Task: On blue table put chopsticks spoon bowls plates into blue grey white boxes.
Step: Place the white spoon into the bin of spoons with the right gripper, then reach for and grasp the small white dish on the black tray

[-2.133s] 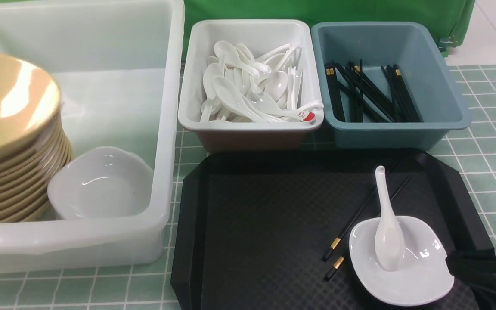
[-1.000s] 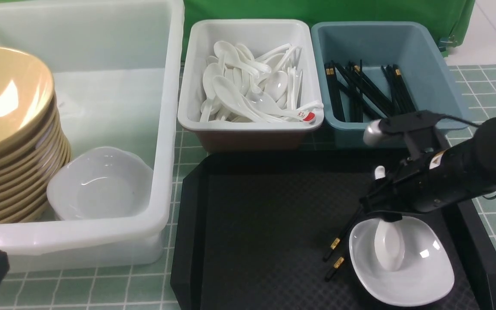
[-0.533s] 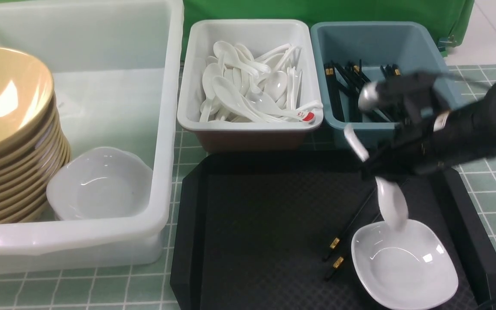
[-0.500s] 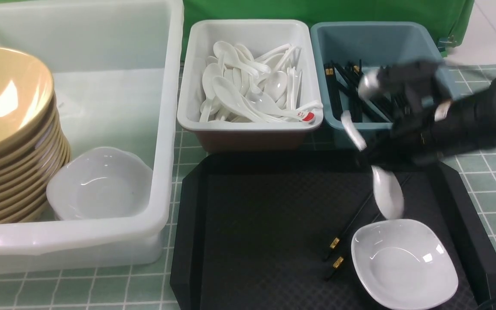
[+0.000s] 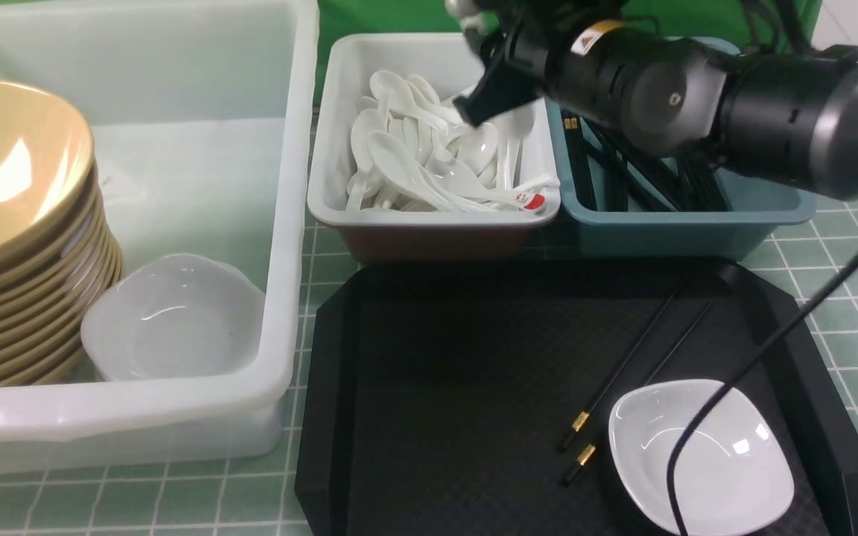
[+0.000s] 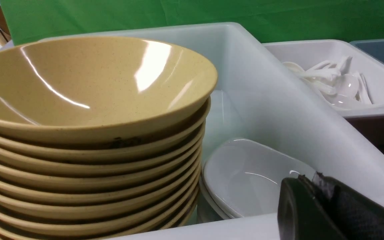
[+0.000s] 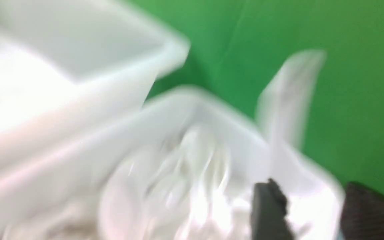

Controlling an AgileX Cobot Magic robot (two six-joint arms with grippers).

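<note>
Front overview; close wrist views; shared spoon box (image 5: 414,59)

The table (image 5: 839,290), covered in pale green squares with white lines, is loaded with a black tray (image 5: 459,387). Behind the tray, a white-lined box (image 5: 429,242) and a slate-blue box (image 5: 660,237) are set just beside each other. Left of the tray, a large translucent white box (image 5: 291,223) is placed.

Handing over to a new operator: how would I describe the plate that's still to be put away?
Start at the big black tray. At its near right corner lies a white plate, empty, just right of two chopsticks. The other plates sit in the large white box; this one alone is on the tray.
</note>
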